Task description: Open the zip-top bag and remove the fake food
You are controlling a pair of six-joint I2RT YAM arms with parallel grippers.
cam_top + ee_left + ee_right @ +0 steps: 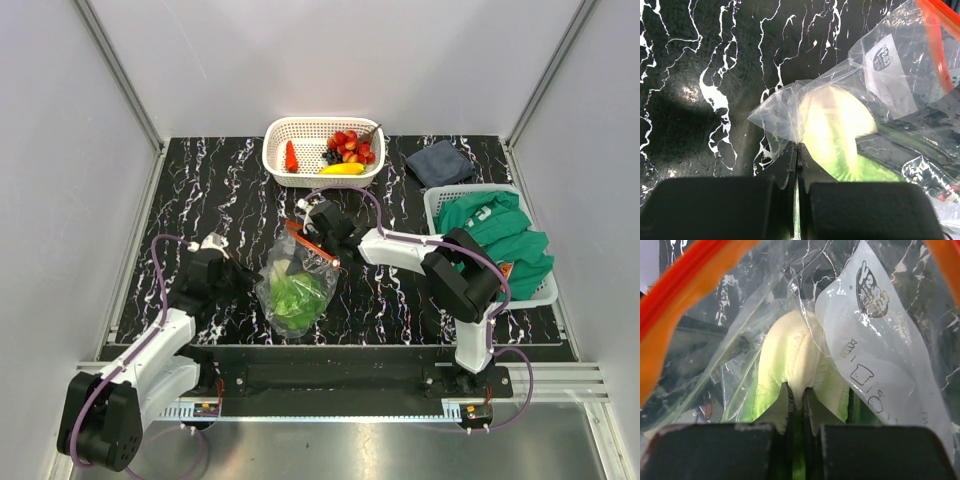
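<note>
Sitting inside zip-top bag (clear): lettuce.

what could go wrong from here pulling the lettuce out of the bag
1. The right gripper pinches only the pale tip of the lettuce, so it may slip free on the pull.
2. The left gripper holds just a thin corner of the bag. If the film slips out, the bag will likely drag along with the lettuce instead of letting it go.
</note>
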